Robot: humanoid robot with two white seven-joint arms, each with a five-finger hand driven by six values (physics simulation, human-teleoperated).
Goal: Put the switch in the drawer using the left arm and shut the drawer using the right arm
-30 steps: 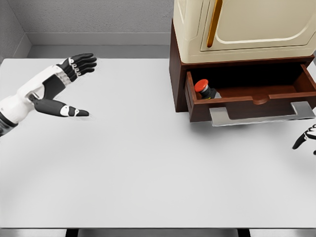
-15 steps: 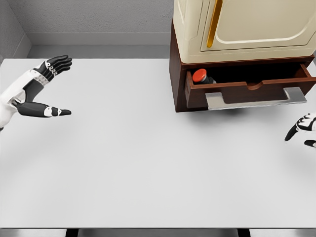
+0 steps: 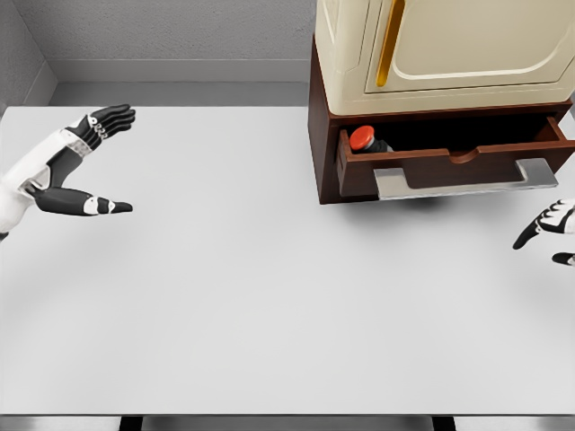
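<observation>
The switch (image 3: pixel 363 138), with its red button on a dark base, lies in the left end of the brown drawer (image 3: pixel 449 163). The drawer stands partly out of the cabinet, its grey handle (image 3: pixel 464 180) facing me. My left hand (image 3: pixel 90 162) hovers at the far left of the table with fingers spread, holding nothing. My right hand (image 3: pixel 548 230) shows only at the right edge, below and right of the handle, fingers relaxed and not touching the drawer.
A cream cabinet (image 3: pixel 445 49) with an orange handle strip sits on the brown base (image 3: pixel 320 135) at the back right. The white table (image 3: pixel 269 296) stretches across the view, with a grey wall behind it.
The drawer has slid inward from a second ago and stayed put since. My left hand drew back leftward. The right hand shifted slightly at the right edge.
</observation>
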